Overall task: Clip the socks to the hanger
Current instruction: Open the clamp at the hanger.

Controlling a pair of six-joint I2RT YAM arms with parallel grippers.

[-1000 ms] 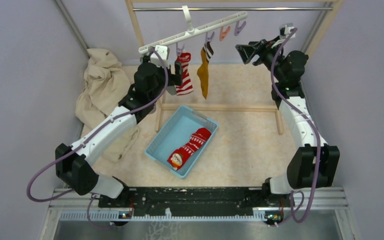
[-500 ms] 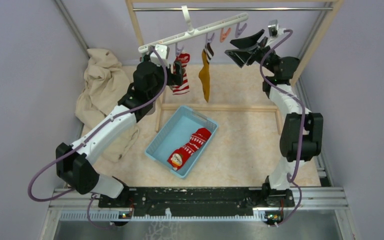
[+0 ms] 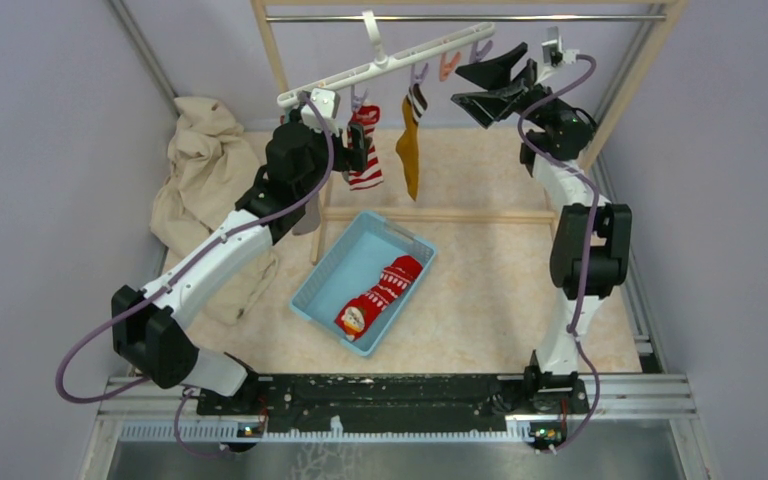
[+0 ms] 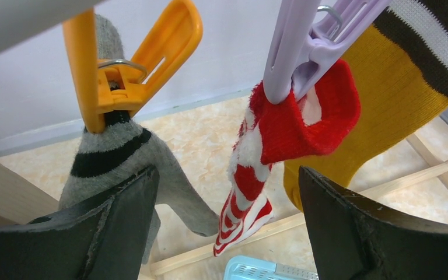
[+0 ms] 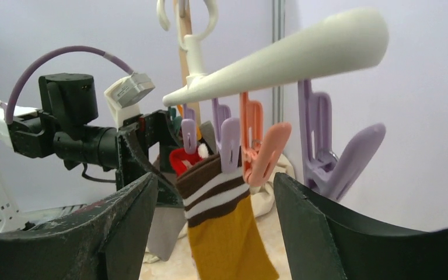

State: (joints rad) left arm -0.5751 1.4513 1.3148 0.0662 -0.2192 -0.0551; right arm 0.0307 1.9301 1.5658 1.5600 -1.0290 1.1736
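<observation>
You see hanger point(image 3: 400, 60) white; purple peg point(image 4: 291, 52), orange peg point(image 4: 169, 35). Next, mustard sock point(image 3: 408, 150): plain yellow body, brown-and-white banded cuff. Then striped sock point(image 3: 370, 170): red and white. Also grey sock point(image 4: 111, 157): black band. Light-blue tray point(image 3: 345, 270); red sock point(image 3: 385, 290) in it, white patterned bands. Beige cloth point(image 3: 195, 170). Mottled cream worktop point(image 3: 480, 290). Your left end effector point(image 4: 224, 192) and right end effector point(image 5: 216, 204): black.

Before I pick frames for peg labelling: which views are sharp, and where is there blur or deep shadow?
Top external: evenly lit, sharp, only soft shadows. Left wrist: orange peg and striped sock crisp; left fingers nearly black. Right wrist: hanger bar end close to the lens, soft and pale; mustard sock clearer.
</observation>
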